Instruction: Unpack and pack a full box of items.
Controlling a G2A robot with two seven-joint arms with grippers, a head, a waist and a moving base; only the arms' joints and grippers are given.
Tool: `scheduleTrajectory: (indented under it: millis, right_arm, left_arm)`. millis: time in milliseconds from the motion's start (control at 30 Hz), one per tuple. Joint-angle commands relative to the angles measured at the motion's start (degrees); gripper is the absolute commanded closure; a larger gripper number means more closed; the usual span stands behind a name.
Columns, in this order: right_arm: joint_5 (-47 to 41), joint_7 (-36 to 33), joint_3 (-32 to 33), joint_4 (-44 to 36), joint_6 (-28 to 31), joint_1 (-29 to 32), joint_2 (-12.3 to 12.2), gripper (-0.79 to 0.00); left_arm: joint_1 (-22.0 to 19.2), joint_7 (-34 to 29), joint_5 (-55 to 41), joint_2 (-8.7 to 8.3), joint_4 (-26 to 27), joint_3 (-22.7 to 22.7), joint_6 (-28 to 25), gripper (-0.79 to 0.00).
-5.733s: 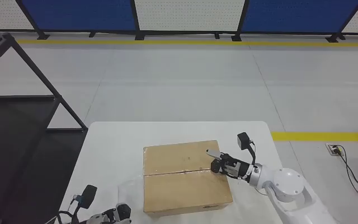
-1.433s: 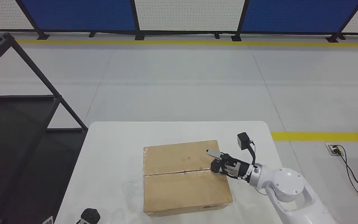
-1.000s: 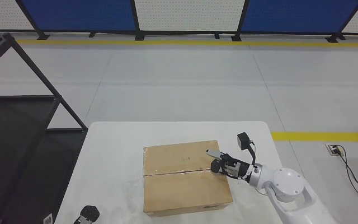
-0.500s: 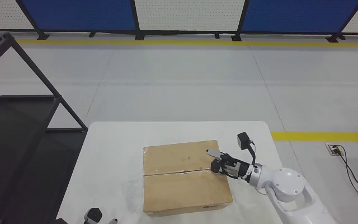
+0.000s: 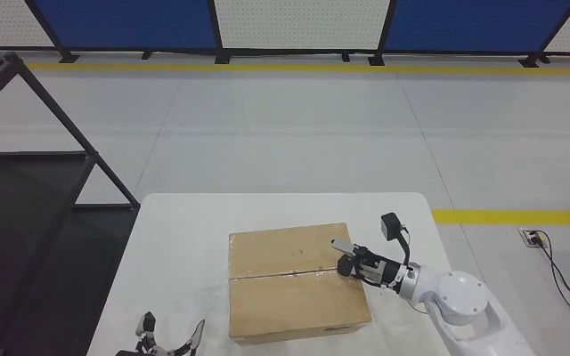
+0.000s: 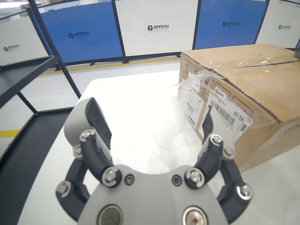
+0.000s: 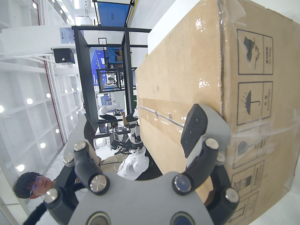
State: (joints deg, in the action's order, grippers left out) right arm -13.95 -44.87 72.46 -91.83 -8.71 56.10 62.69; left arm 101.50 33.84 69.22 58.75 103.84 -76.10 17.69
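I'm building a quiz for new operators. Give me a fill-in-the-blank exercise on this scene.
1. The box stands on a ___ table.
2. Its top is ___, not open.
3. The left tool holds ___.
4. The right tool, at the box's edge, is ___, not shut.

Missing words: white; closed; nothing; open.

Brown cardboard on the box (image 5: 294, 280), with glossy clear tape (image 7: 161, 115), black printed symbols (image 7: 255, 54) and white labels (image 6: 225, 115) carrying black barcode stripes. Plain white table (image 5: 178, 240). Silver-grey metal and black ribbed pads (image 6: 98, 118) on the left gripper (image 6: 151, 113). Blue and white dotted panels (image 6: 93, 29) behind; yellow floor line (image 5: 499, 216).
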Motion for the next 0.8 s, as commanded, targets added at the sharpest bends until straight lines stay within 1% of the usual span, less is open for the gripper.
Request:
scheduleTrajectory:
  millis: [0,100,133,233,567,633,667,767]
  right_arm:
    - [0.0,-0.2,0.3,-0.1,0.1,0.3,-0.1,-0.785]
    - [-0.1,-0.4,0.6,0.0,0.2,0.4,-0.1,-0.785]
    - [-0.1,-0.5,0.5,0.0,0.2,0.4,-0.1,-0.785]
    - [0.0,-0.5,0.1,0.2,0.0,0.0,-0.1,-0.785]
    - [0.7,-0.9,-0.4,-0.4,-0.7,-0.6,-0.1,-0.785]
    - [0.9,-0.9,-0.5,-0.5,-0.8,-0.7,-0.1,-0.785]
    - [0.9,-0.9,-0.5,-0.6,-0.9,-0.7,-0.1,-0.785]
    - [1.0,-0.9,-0.6,-0.6,-0.9,-0.7,-0.1,-0.785]
  left_arm:
    - [-0.6,1.0,0.0,0.44,-0.8,0.5,2.4,-0.785]
    - [-1.2,2.4,-0.8,1.17,-2.4,1.1,5.9,-0.785]
    - [-1.4,2.3,-1.2,1.4,-2.8,1.5,6.4,-0.785]
    - [-1.6,1.3,-3.6,1.84,-3.1,2.7,4.0,-0.785]
    - [-1.7,1.2,-3.3,1.84,-3.1,2.6,4.1,-0.785]
    - [-1.9,0.2,-1.7,1.95,-2.9,3.0,3.1,-0.785]
    - [-2.1,0.0,-0.8,2.05,-2.8,3.1,3.8,-0.785]
    - [-2.7,-1.6,3.0,2.6,-2.7,4.5,8.3,-0.785]
